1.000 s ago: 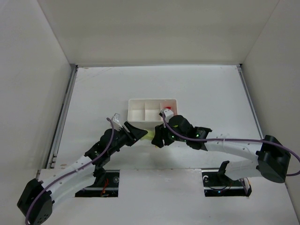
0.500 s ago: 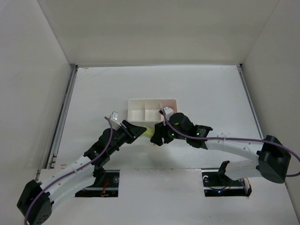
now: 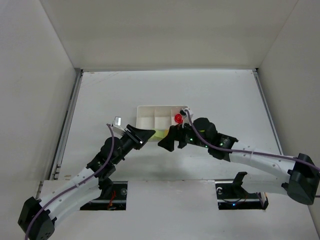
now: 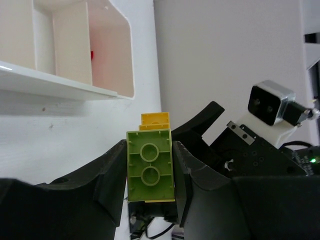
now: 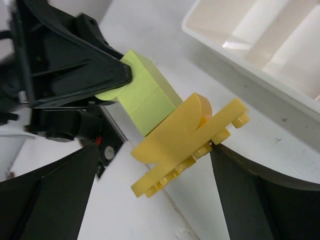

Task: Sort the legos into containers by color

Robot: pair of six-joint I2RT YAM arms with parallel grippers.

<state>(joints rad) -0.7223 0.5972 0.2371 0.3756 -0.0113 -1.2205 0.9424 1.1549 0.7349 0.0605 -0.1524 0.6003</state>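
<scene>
Tray (image 3: 150, 107) of three white compartments lies on the worktop (image 3: 225, 95), its long side running left to right in the overhead view. A red brick (image 3: 178, 118) sits in the tray's right-end compartment; in the left wrist view it shows only as a small red patch behind the dividing wall.

Just off the tray's near edge, in front of the middle compartment, the two arms meet. The left gripper (image 4: 150, 148) has its jaws closed on a light green brick (image 4: 150, 169). They press its two long sides, and the brick's hollow underside, with two round tubes, faces the wrist camera. The brick's far end points toward the right gripper.

A yellow piece (image 5: 176, 134) is joined to that far end of the green brick. It looks like a flat plate with a rounded part, and a row of studs shows along its lower edge. It is held up tilted between the green brick and the right gripper, close to the tray but outside it.

The right gripper (image 5: 154, 159) reaches in from the tray's right side. Its jaws are spread wide, one on each side of the yellow piece. The right-hand jaw is just beside the plate's edge and the other is well apart from it. I cannot tell whether the nearer jaw touches the plate.
</scene>
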